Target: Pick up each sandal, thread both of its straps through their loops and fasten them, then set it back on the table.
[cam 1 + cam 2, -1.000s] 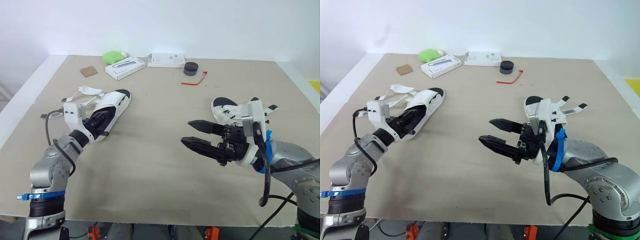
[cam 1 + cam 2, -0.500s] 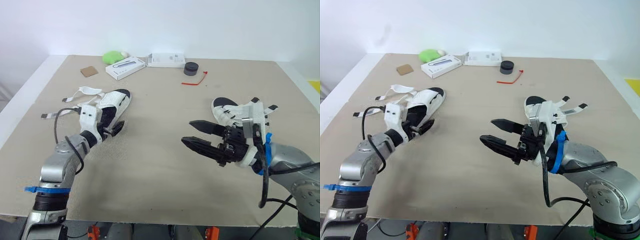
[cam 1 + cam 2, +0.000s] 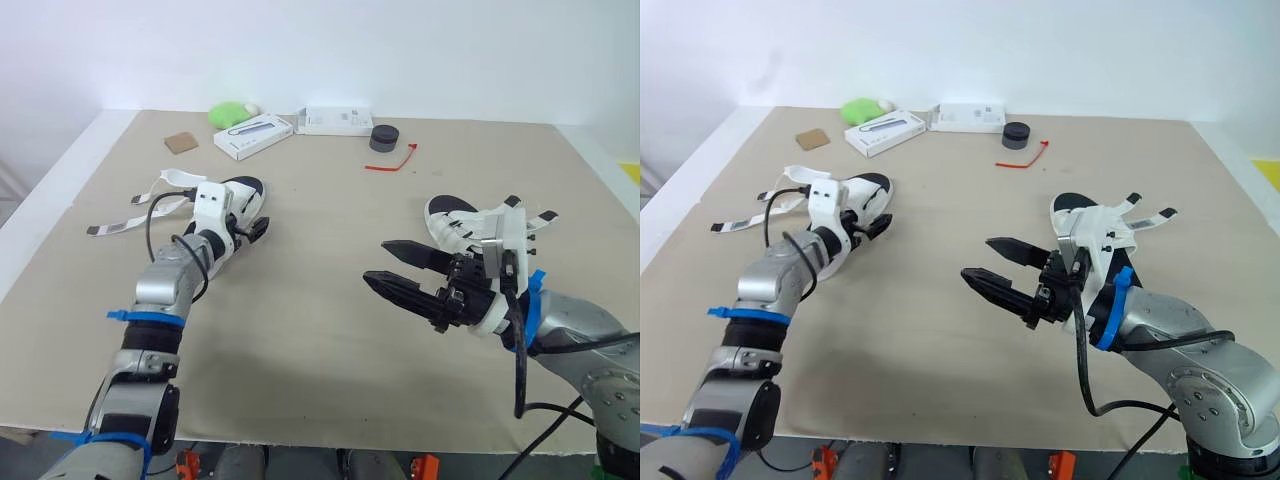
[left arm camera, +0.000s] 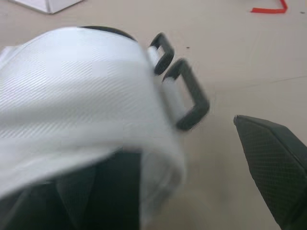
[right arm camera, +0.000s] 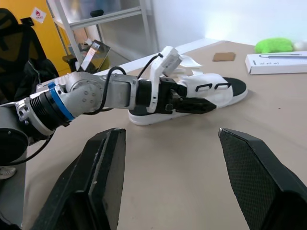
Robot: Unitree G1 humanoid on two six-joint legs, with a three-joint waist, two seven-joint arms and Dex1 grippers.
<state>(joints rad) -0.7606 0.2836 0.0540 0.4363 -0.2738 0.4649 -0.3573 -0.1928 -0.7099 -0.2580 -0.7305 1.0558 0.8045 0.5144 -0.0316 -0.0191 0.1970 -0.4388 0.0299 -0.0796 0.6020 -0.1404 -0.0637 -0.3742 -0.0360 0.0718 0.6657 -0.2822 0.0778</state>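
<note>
Sandals number two, both on the beige counter (image 3: 320,330), with white woven straps and black footbeds. The left sandal (image 3: 238,200), with two black rectangular loops (image 4: 184,93), lies against the left end effector (image 3: 260,229), which is open. The right sandal (image 3: 452,220) lies behind the right end effector (image 3: 376,262), which is spread wide and empty.

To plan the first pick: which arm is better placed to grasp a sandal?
Left: the left gripper is at the left sandal; the right gripper hovers open, the right sandal behind it.

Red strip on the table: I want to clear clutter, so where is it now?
In the left eye view, the red strip lies toward the far edge of the table, just in front of the black puck.
</note>
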